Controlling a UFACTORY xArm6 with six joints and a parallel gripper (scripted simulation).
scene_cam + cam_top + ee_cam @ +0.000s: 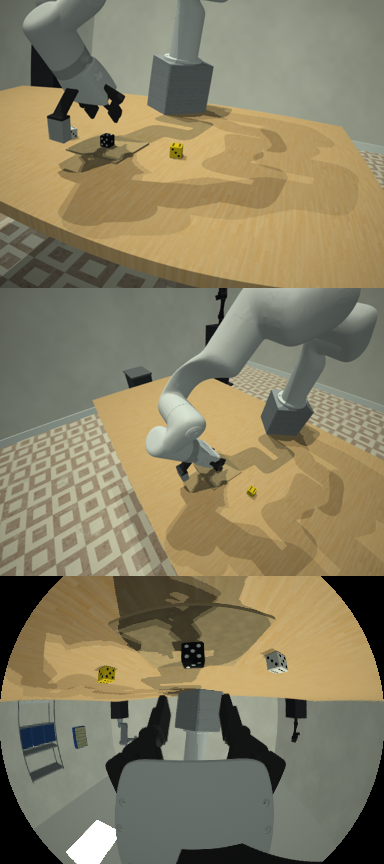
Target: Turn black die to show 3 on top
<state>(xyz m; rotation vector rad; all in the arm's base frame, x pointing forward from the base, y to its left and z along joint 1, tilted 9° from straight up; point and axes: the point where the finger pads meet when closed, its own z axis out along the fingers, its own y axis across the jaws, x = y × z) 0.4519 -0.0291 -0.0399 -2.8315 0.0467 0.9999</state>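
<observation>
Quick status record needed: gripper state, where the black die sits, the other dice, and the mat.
gripper: the grey two-finger gripper is open, holds nothing, raised above the mat
black die: the black cube die with white pips lies flat on the mat, clear of the fingers; top face not readable
mat: the thin translucent brown square mat lies flat on the wooden table
yellow die: the yellow die with black pips on the table, off the mat
white die: the white die with black pips on the table, beyond the mat
stacking: none

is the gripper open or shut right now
Open. The gripper hangs above the black die with its fingers spread and nothing between them; the die sits free on the mat.
</observation>
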